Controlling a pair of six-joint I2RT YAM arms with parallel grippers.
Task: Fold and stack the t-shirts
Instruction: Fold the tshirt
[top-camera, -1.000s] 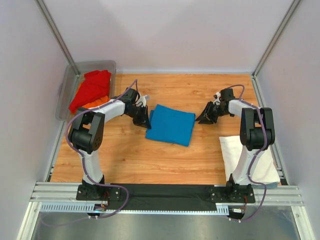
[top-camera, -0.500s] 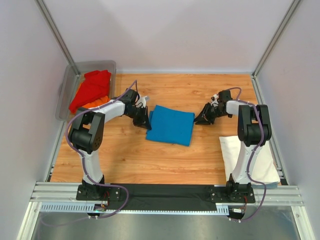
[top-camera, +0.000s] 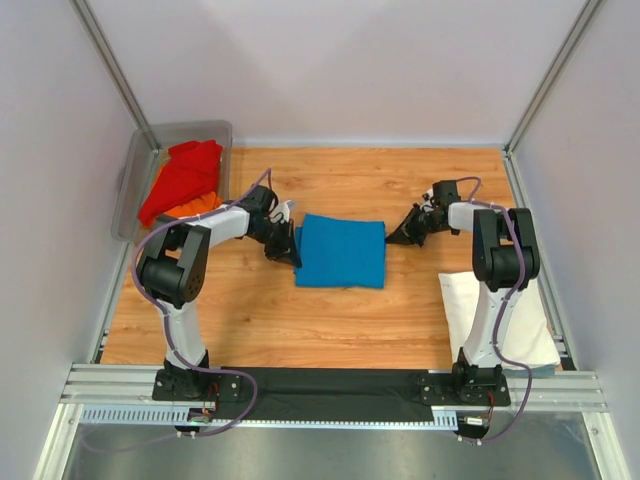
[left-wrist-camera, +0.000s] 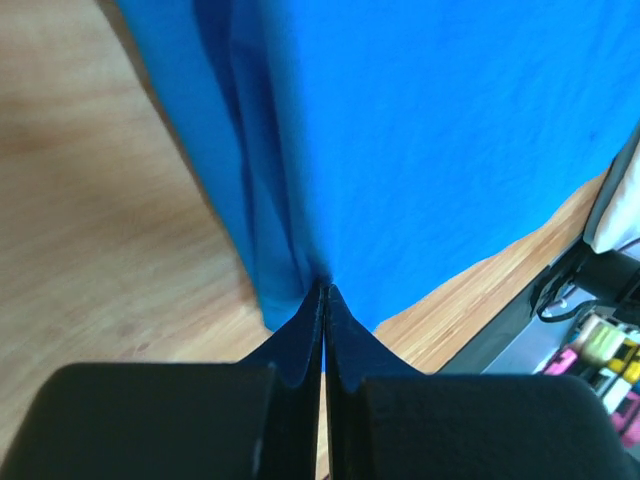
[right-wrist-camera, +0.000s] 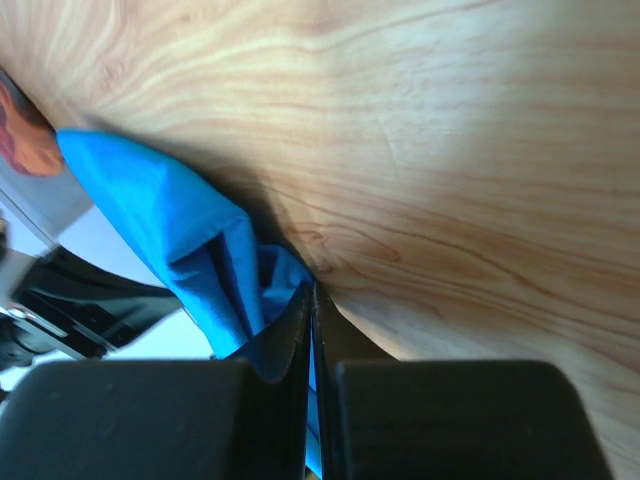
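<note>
The bright blue t-shirt (top-camera: 340, 252) lies folded into a rectangle mid-table. My left gripper (top-camera: 290, 245) is shut on its left edge; in the left wrist view the closed fingertips (left-wrist-camera: 324, 290) pinch the blue cloth (left-wrist-camera: 420, 130). My right gripper (top-camera: 392, 237) is shut on its right edge; in the right wrist view the tips (right-wrist-camera: 312, 292) hold a fold of blue cloth (right-wrist-camera: 190, 230) against the wood. A folded white t-shirt (top-camera: 500, 320) lies at the near right. The red t-shirt (top-camera: 183, 175) and the orange t-shirt (top-camera: 195, 205) lie in the tub.
The grey see-through plastic tub (top-camera: 135, 170) stands at the far left corner. Metal frame posts and white walls close in the table on three sides. The right arm's base stands beside the white shirt.
The blue shirt has turned from skewed to square with the table edges. The left gripper kept its hold on the left edge and shifted slightly with it; the right gripper has closed on the right edge.
</note>
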